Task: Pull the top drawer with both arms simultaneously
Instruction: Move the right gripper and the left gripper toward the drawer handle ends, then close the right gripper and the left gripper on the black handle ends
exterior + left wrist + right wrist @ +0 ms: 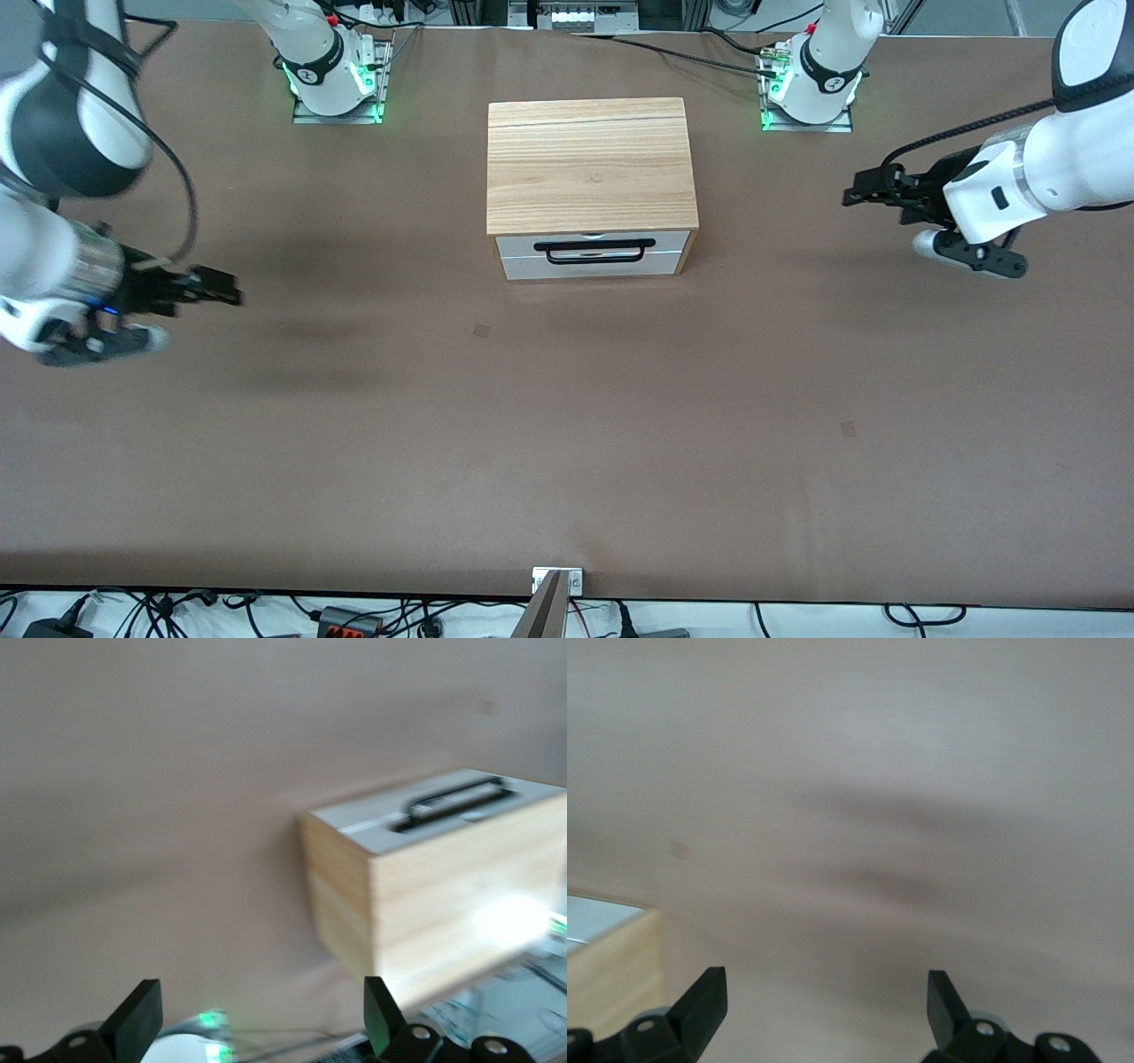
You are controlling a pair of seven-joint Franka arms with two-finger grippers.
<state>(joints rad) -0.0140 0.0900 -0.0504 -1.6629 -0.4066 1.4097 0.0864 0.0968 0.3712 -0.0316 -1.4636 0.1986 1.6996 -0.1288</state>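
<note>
Nothing I can actually read anywhere here. My two bases (337, 75) (811, 84) each have a small round emblem on the dark band, but it's too tiny to make out. No labels on the box (589, 164).

We see only the wooden box (590, 168) standing on the table (567, 461), its drawer (592, 253) shut. Bare tabletop lies in front of the handle (595, 252) and toward both ends, where the left gripper (858, 195) and right gripper (221, 288) hang spread wide.
</note>
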